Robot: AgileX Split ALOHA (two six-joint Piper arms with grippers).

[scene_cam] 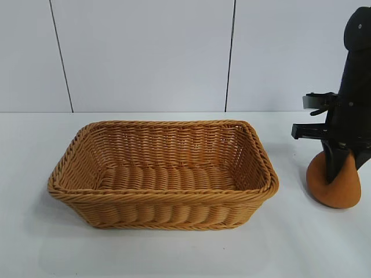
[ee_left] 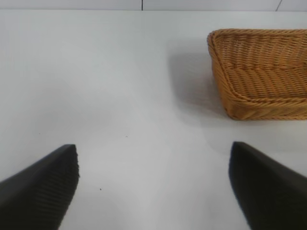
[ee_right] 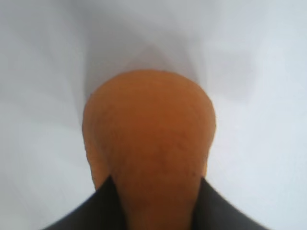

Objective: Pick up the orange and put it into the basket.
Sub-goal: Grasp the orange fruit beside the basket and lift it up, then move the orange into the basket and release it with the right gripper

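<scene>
Right of the basket (scene_cam: 162,174), the right tool (scene_cam: 338,174) is clamped on the orange (scene_cam: 342,188) resting on the bench (scene_cam: 174,255); the left tool (ee_left: 153,187) is wide open, empty.

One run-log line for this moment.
right tool: closed on orange, on table right of basket | left tool: open, idle | basket: no fruit visible

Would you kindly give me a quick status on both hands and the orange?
Right hand shut on the orange, on table right of the basket. Left hand open, idle. Nothing in the way.
</scene>
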